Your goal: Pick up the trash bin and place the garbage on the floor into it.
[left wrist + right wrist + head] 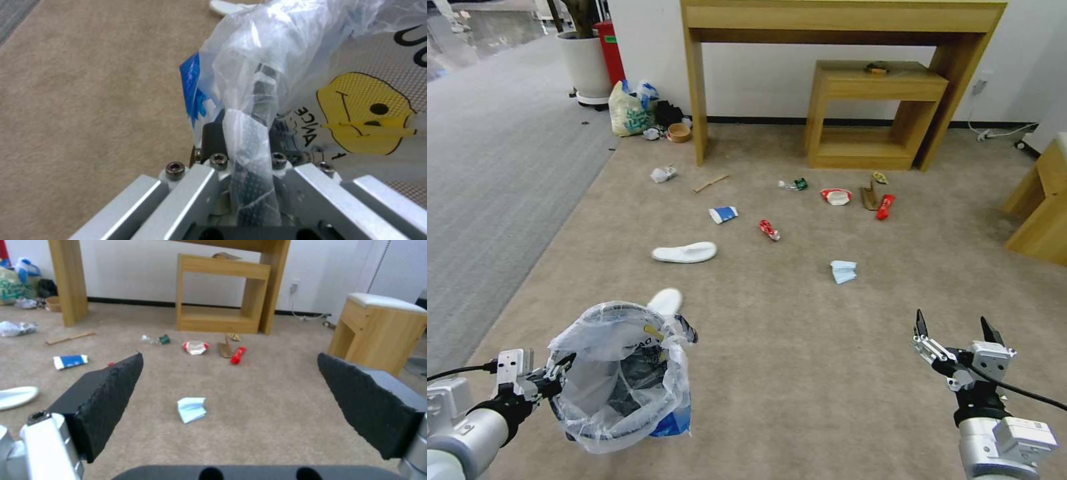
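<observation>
Beige carpet floor (800, 347) runs from the robot to the white wall; grey ribbed carpet (487, 187) borders it on the left.

Tall wooden table (840, 20) against the wall, a smaller wooden shelf unit (874, 113) tucked under it. Another wooden piece (1040, 207) at the right edge.

Trash bin (620, 380), black with a crinkly plastic liner, held off the floor at lower left. Left gripper (557, 377) clenched on its rim; the left wrist view shows the liner (253, 110) bunched between the fingers.

Right gripper (957, 330) at lower right, above bare carpet, fingers spread wide, holding nothing. Its black pads (111, 396) frame the litter ahead.

Yellowish shopping bag (629, 113) by the table's left leg, next to a white planter (586, 63).

Garbage on the carpet, well apart from the bin:
- white slipper (685, 253) mid-floor; a second slipper (665, 301) just behind the bin's rim
- blue-white paper cup (724, 215)
- pale-blue face mask (844, 271), nearest the right gripper
- red-white bowl (836, 196)
- cardboard piece (868, 197), upright, with a red wrapper (884, 207) beside it
- crushed red can (769, 230)
- wooden stick (711, 183)
- plastic bottle (792, 185)
- crumpled white wad (663, 174)
</observation>
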Robot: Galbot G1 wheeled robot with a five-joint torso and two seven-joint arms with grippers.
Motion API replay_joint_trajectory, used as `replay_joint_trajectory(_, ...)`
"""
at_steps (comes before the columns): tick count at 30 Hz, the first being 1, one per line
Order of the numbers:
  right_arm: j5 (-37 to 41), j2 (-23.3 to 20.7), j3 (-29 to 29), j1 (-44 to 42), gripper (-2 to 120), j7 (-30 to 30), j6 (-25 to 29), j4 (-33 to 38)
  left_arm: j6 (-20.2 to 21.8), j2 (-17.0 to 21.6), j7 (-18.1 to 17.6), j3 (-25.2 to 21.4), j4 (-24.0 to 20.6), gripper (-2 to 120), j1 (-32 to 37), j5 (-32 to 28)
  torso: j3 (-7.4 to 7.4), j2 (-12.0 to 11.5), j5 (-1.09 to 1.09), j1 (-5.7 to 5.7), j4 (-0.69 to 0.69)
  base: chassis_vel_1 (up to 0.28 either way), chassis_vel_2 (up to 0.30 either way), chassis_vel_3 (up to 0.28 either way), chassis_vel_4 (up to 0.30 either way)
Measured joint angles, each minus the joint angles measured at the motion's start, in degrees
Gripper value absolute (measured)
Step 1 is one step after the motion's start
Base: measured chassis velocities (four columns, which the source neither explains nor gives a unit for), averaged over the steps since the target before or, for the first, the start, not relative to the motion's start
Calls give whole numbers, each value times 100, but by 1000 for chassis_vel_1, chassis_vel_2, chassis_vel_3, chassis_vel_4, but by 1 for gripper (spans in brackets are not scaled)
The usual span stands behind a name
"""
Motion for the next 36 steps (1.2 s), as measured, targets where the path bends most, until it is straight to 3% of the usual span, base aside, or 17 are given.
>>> replay_joint_trajectory(12, -17, 1, -30, 4, 100, -2, -1, -2, 0, -84, 73, 5, -17, 0, 77, 40, 0, 0, 6, 0, 1, 158, 160, -173, -170)
replay_joint_trajectory(14, -17, 1, -30, 3, 100, -3, 3, -2, 1, -96, 81, 8, -16, 0, 79, 50, 0, 0, -5, 0, 1, 229, 250, -222, -234)
replay_joint_trajectory(17, -17, 1, -32, 2, 100, -5, 16, -8, 3, -104, 94, 8, -16, 0, 91, 57, 0, 1, 3, 0, 0, 222, 262, -221, -244)
replay_joint_trajectory(24, -16, -6, -57, 15, 100, -31, 104, -50, 3, -128, 130, 6, -12, 0, 106, 100, 0, 1, -2, 0, 0, 166, 214, -155, -211)
replay_joint_trajectory(36, -35, -19, -92, 59, 100, -49, 117, -80, 4, -157, 208, -5, -11, 0, 145, 140, 0, 1, 3, 0, 0, -126, 95, 119, -106)
